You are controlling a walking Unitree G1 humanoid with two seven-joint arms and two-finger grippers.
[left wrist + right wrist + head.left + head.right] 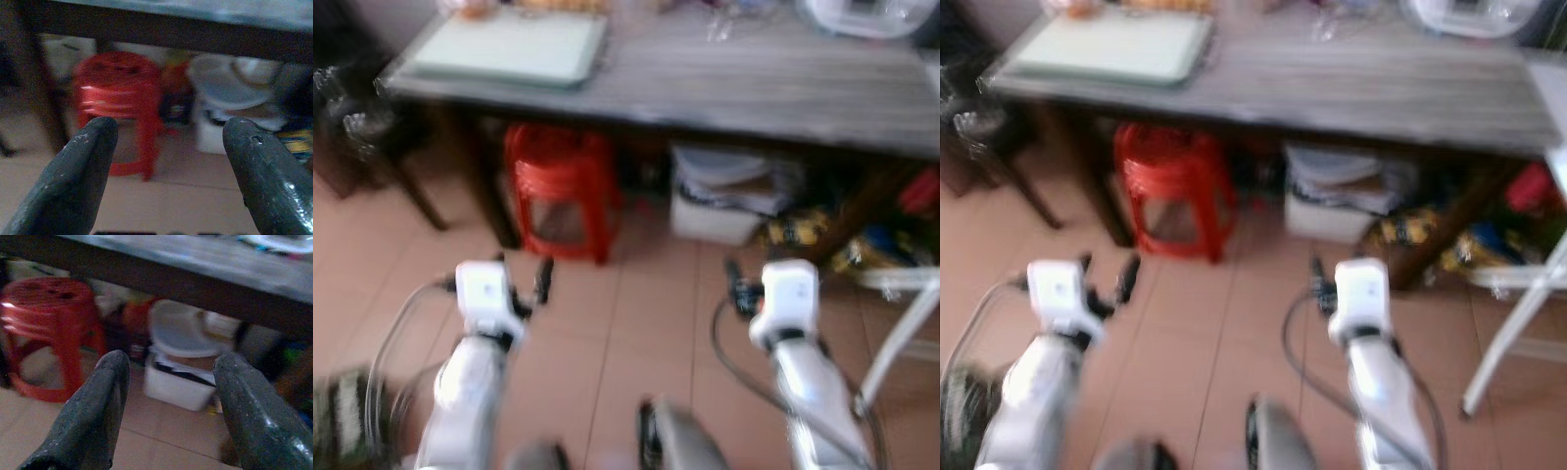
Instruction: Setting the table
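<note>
A grey wooden table (754, 83) stands ahead of me, with a pale green tray (509, 47) lying on its left end. A white appliance (867, 15) sits at the far right corner of the tabletop. My left gripper (524, 279) is held at about tabletop height, short of the table; in the left wrist view its fingers (80, 171) stand apart with nothing between them. My right gripper (732, 284) is at the same height to the right, and its fingers (249, 406) are also apart and empty. The picture is blurred.
Under the table stand stacked red plastic stools (558, 186) and a white box (720, 201) with papers on top. Colourful packets (822, 235) lie at the right. A dark chair (362, 137) is at the left, and a white metal frame (901, 333) at the right.
</note>
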